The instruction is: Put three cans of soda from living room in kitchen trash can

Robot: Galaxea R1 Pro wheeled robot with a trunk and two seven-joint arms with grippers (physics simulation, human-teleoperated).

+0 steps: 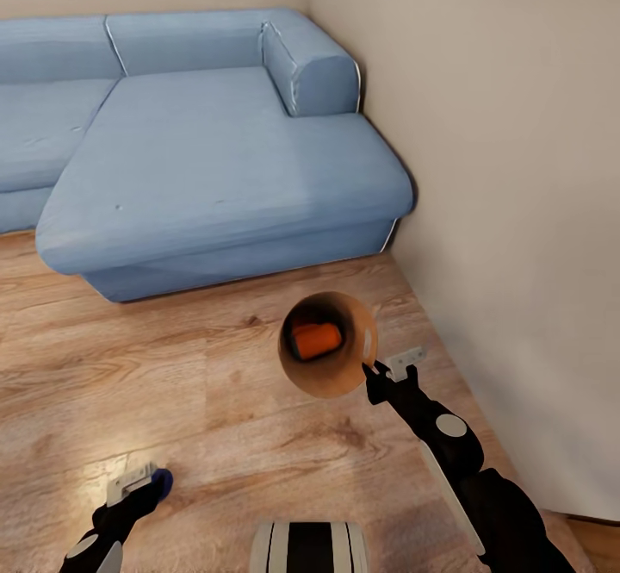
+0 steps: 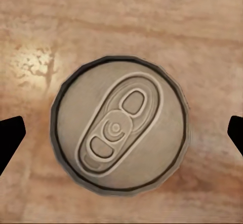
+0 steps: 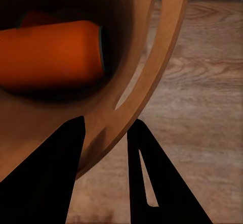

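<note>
The wood-brown trash can (image 1: 331, 379) hangs tilted above the floor, its mouth toward me. My right gripper (image 1: 372, 372) is shut on its rim (image 3: 109, 128), one finger inside and one outside. An orange soda can (image 1: 315, 340) lies on its side in the bin (image 3: 48, 52). The dark blue soda can (image 1: 162, 482) stands upright on the floor; its pale top (image 2: 119, 128) sits centred in the left wrist view. My left gripper (image 1: 142, 485) is open directly above it, and its fingertips (image 2: 10, 138) are wide apart, clear of the can. The third can is partly in view behind the orange one in the bin.
The big light-blue corner sofa (image 1: 215, 159) fills the back of the living room. A beige wall (image 1: 517, 211) runs close along the right, beside my right arm. Wood floor (image 1: 172, 383) stretches between the sofa and my base (image 1: 308, 547).
</note>
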